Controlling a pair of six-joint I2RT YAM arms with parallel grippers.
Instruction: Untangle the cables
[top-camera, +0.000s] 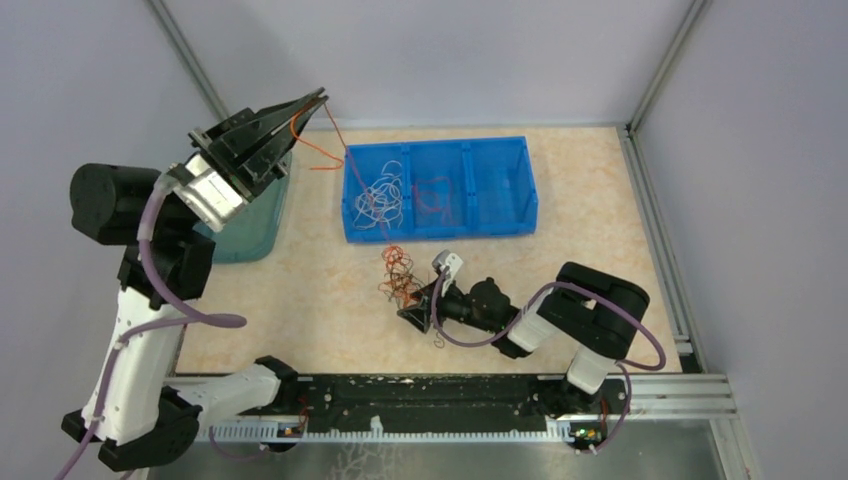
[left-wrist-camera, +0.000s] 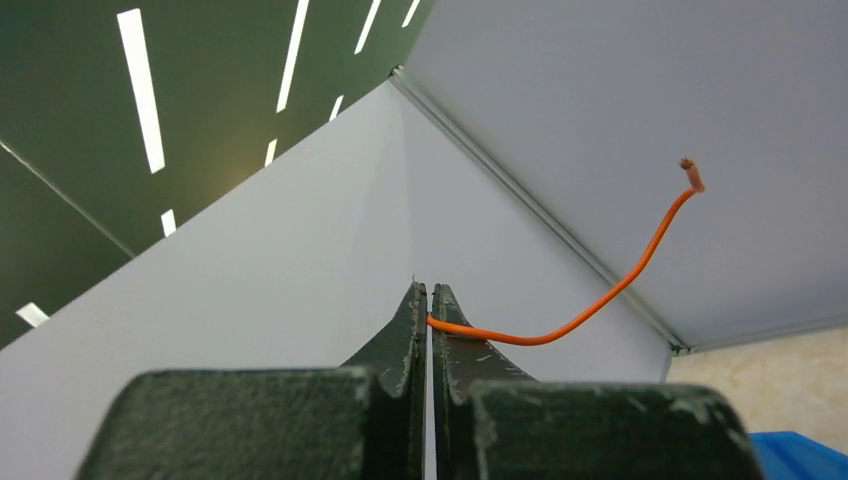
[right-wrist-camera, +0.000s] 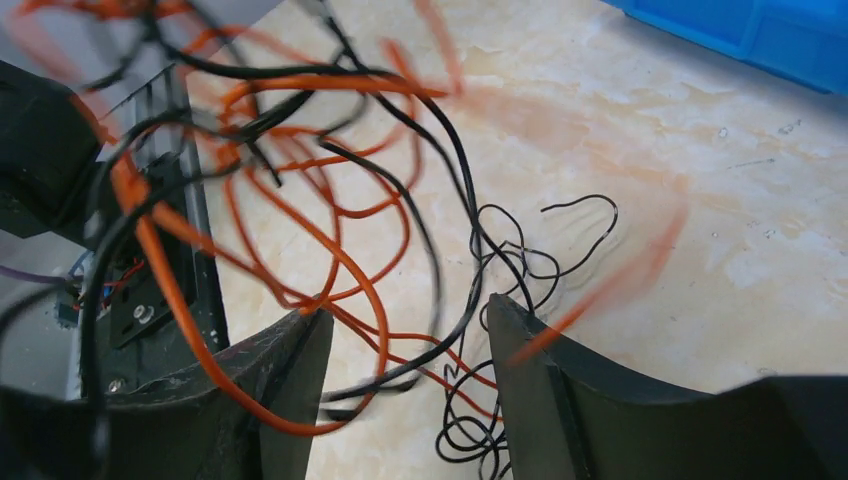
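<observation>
With left gripper (left-wrist-camera: 428, 292) pinched on orange wire (left-wrist-camera: 540, 342), upper left, and right gripper (right-wrist-camera: 410, 322) open astride tangle (top-camera: 397, 272), centre, draw wire out slowly; pin tangle first to stop dragging.

- left gripper (left-wrist-camera: 427, 290): finger bases cut off by the lower edge of the left wrist view. The pinched stretch of the orange cable (left-wrist-camera: 590, 310) is hidden between the pressed-together jaws.
- orange cable, far tip: small and soft in focus, so the kind of end is unreadable.
- orange cable, top view (top-camera: 335, 140): lost among the white cables (top-camera: 385, 190) in the blue bin (top-camera: 440, 145); too thin to trace its end.
- cable tangle (right-wrist-camera: 300, 230): near strands smeared into orange streaks. Loops run off the top and left edges.
- right gripper (right-wrist-camera: 405, 320): both fingers cut off at the bottom edge. Cannot tell whether the strands in the gap touch them.
- teal container (top-camera: 250, 235): mostly hidden behind the left arm.
</observation>
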